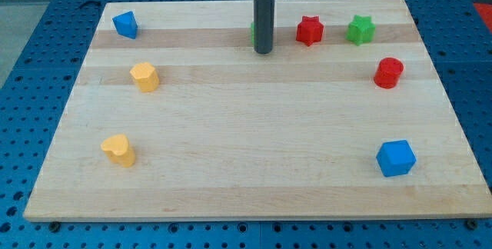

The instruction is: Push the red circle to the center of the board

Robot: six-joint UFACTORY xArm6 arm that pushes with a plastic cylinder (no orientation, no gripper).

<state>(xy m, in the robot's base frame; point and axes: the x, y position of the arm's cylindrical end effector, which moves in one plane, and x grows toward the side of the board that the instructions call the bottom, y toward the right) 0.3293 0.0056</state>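
The red circle [389,73] sits near the board's right edge, in the upper right part of the view. My rod comes down from the view's top, and my tip [264,51] rests on the board at top centre, far to the left of the red circle. A green block [253,34] is mostly hidden behind the rod; its shape cannot be made out. A red star [310,31] lies just right of the rod.
A green star [360,30] lies right of the red star. A blue cube [396,158] is at lower right. A blue block [125,24] is at top left. A yellow block [144,77] and a yellow heart [118,150] are at left. The wooden board [246,180] lies on a blue pegboard.
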